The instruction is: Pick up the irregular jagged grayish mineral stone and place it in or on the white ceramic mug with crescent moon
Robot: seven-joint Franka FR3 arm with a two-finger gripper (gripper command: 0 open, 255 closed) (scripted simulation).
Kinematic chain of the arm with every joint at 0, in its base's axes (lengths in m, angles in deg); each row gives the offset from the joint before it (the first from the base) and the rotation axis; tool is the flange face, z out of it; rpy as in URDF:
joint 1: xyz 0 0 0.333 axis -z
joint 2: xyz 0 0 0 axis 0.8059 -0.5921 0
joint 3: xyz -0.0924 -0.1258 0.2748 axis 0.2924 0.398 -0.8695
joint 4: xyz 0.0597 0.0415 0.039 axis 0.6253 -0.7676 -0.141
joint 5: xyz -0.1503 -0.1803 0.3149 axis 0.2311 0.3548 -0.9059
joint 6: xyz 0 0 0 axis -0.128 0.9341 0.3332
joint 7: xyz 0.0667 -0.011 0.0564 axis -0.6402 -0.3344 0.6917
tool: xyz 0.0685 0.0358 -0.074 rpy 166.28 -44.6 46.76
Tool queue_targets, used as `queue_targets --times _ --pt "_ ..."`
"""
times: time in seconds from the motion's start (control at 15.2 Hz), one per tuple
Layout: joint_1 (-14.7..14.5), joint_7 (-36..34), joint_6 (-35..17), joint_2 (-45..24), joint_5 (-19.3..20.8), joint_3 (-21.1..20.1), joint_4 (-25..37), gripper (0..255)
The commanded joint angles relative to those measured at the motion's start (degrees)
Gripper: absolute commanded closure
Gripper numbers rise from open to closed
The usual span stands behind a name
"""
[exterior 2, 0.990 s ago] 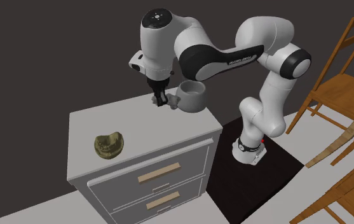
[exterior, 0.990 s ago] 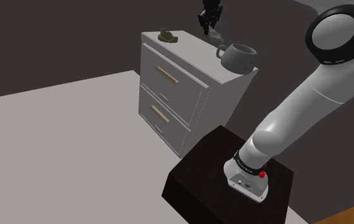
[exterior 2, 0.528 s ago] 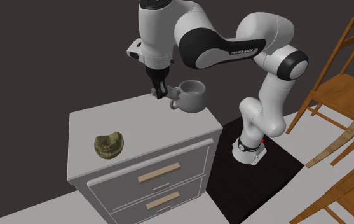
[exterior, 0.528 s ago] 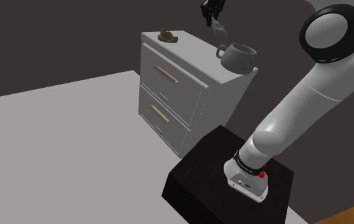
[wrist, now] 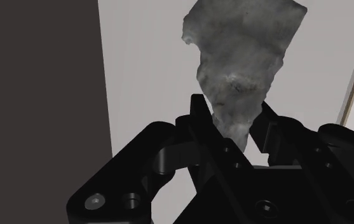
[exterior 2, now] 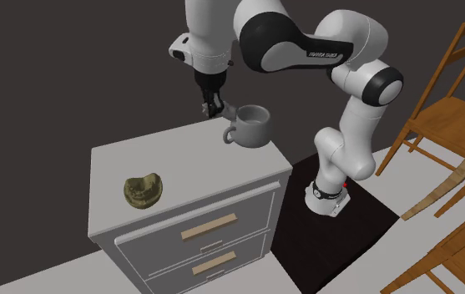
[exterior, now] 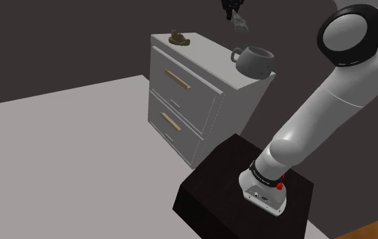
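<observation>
**Stone aloft, pinched by its thin end, mug waiting beside it**

The jagged grey stone point(wrist: 242, 57) hangs in the air above the white drawer cabinet point(exterior 2: 190, 160), touching nothing but the fingers. The black gripper point(wrist: 232, 109) has closed on it. In the wrist view the two fingers clasp only the narrow, tapering end, and the broad ragged bulk sticks out well beyond their tips.

In the shoulder view the stone sits higher than the pale mug point(exterior: 256, 62) and a little to that view's left of it. In the second exterior view the gripper hangs just to that view's left of the mug's handle, above rim height. The mug stands upright, mouth open, close to the cabinet corner nearest the dark stand point(exterior: 216, 182). I can't make out any moon on it from here.

Far off, toward the second exterior view's near left, a lumpy olive-brown object point(exterior 2: 143, 190) lies on the cabinet top, well out of the way. Wooden chairs point(exterior 2: 452, 88) stand beyond the stand.

My worry is that grip. With so little stone between the fingers and the heavy part hanging free, a quick sideways carry could make it swivel or slip out. The piece also looks long against the mug's mouth, so if it comes down off-centre a jagged edge could catch the rim. The mug is near enough the edge that a shove might tip it or send it over. Letting go from too high could bounce the stone back out.
</observation>
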Motion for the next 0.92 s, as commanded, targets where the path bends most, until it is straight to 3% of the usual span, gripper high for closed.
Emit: queue_targets --times 0.0,0.46,0.86 --pt "0.33 0.54 -0.78 4.32 0.32 0.37 -4.81 255" --pt "1.78 4.3 -1.13 19.43 2.47 2.47 -18.93 255" --pt "1.7 2.68 -5.48 22.02 2.46 2.78 -26.11 255"
